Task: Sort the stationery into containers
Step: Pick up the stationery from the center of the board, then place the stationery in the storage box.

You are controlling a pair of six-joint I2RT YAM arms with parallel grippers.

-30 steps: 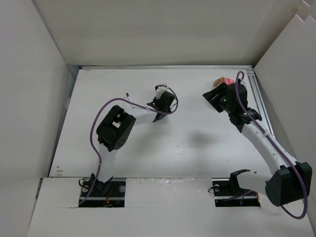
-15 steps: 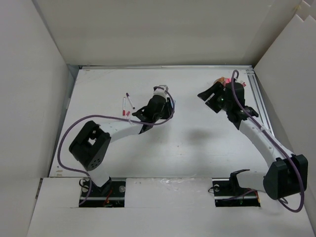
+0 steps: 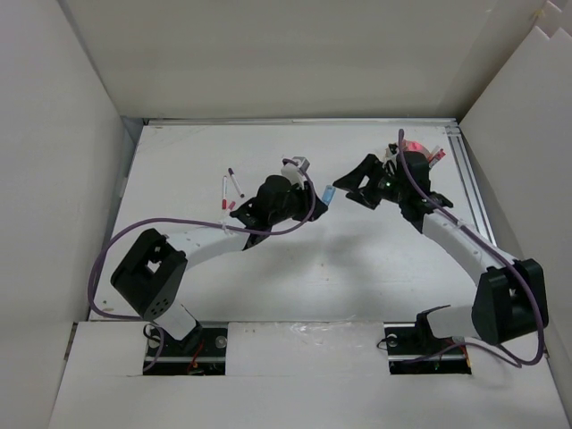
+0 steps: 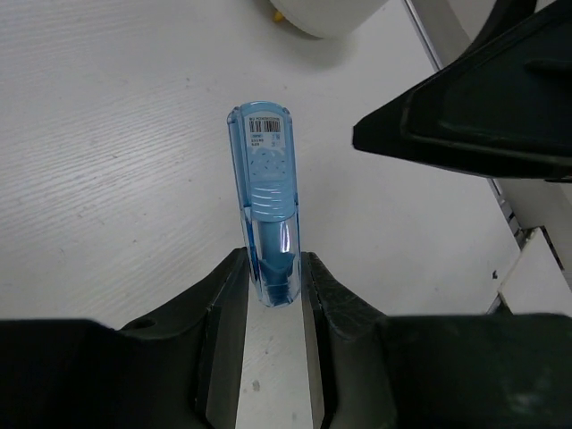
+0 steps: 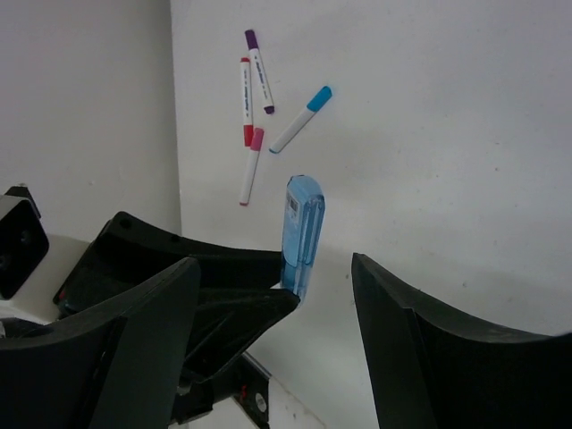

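My left gripper (image 4: 273,288) is shut on the lower end of a blue translucent case (image 4: 266,206) with a barcode label and holds it above the table. In the top view the case (image 3: 329,193) sticks out of my left gripper (image 3: 319,193) toward my right gripper (image 3: 345,189). My right gripper (image 5: 274,268) is open, its jaws wide, still short of the case (image 5: 299,228). The white cup (image 3: 413,148), with pink and red pieces in it, stands at the back right, partly hidden by the right arm. Its edge shows in the left wrist view (image 4: 322,13).
Several markers lie at the back left of the table (image 3: 231,189): a red-capped one (image 5: 246,100), a purple-tipped one (image 5: 259,67), a blue-capped one (image 5: 301,119) and a pink one (image 5: 251,167). A metal rail (image 3: 466,170) runs along the table's right edge. White walls surround the table.
My left arm has stretched right, carrying the blue case toward the middle. My right gripper has left the cup and swung left to meet it. The markers are in view, and the cup is still partly hidden.
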